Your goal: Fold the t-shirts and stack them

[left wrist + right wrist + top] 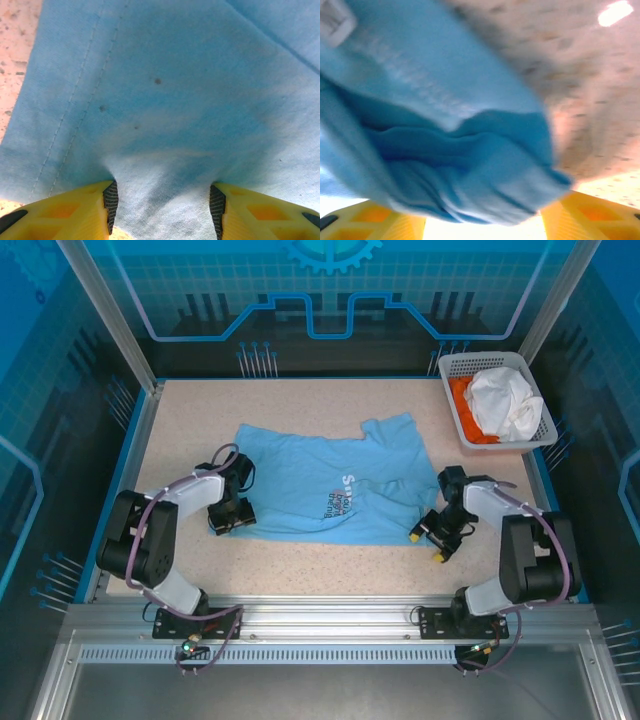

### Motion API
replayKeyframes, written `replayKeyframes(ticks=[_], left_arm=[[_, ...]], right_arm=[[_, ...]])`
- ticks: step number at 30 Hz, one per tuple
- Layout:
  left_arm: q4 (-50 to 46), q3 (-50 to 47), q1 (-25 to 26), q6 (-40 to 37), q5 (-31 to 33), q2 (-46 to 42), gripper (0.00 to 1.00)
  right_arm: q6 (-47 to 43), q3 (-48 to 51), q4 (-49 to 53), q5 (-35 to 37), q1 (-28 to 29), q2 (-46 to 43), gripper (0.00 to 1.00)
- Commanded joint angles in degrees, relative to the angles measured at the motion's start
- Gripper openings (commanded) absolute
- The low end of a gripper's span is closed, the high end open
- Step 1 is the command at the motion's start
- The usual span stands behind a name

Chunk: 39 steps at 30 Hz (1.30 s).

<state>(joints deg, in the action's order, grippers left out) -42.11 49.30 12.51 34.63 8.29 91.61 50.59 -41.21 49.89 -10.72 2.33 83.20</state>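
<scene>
Left gripper (162,200) is spread, pads straddling a pucker of the light blue t-shirt (190,100) just inside its stitched hem, with cloth gathered between them but not visibly clamped, probably set there to take an edge for folding. Right gripper (482,222) has its fingers apart around a bunched fold of that shirt, but it's blurred, so can't tell if it's gripped. The top view adds the layout: the shirt is spread on the table (330,570) between both grippers, and well beyond the right one is a basket (452,364) holding a white t-shirt (505,400) and an orange t-shirt (465,405).
</scene>
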Motion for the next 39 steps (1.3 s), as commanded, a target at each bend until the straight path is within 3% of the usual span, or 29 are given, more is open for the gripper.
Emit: replayKeyframes(ticks=[1, 6, 16, 23, 27, 31, 36, 39], left_arm=[[-3.94, -0.56, -1.56, 3.26, 4.91, 1.78, 0.55], [-4.74, -0.43, -2.41, 4.48, 4.77, 1.42, 0.56], [-6.37, 0.12, -3.14, 4.44, 4.62, -2.22, 0.66], [-7.24, 3.5, -4.43, 3.69, 3.2, -5.82, 0.69], [-6.85, 8.02, -4.23, 3.15, 0.76, -7.23, 0.69], [-5.4, 13.02, -3.38, 2.12, -2.87, -5.89, 0.66], [-2.01, 23.81, -3.52, -2.28, -4.11, 0.55, 0.74], [-3.9, 35.28, -4.47, -2.99, -4.23, 9.21, 0.77]], right_arm=[[1.94, 1.76, 2.58, 2.81, -4.32, -2.59, 0.63], [-0.98, 1.53, 1.79, 1.03, -9.75, -2.43, 0.63], [-3.45, 0.95, 5.5, 1.14, -12.88, -4.67, 0.57], [-4.23, -0.89, 5.37, -2.11, -14.78, -12.24, 0.61], [-3.55, -4.32, 1.26, -6.11, -10.27, -12.12, 0.55], [-1.72, -8.72, -4.42, -5.27, -0.93, -9.94, 0.43], [-7.5, -25.51, 0.62, 0.26, 4.44, 5.16, 0.39], [-11.33, -38.24, 1.69, 5.16, 5.69, 15.53, 0.43]])
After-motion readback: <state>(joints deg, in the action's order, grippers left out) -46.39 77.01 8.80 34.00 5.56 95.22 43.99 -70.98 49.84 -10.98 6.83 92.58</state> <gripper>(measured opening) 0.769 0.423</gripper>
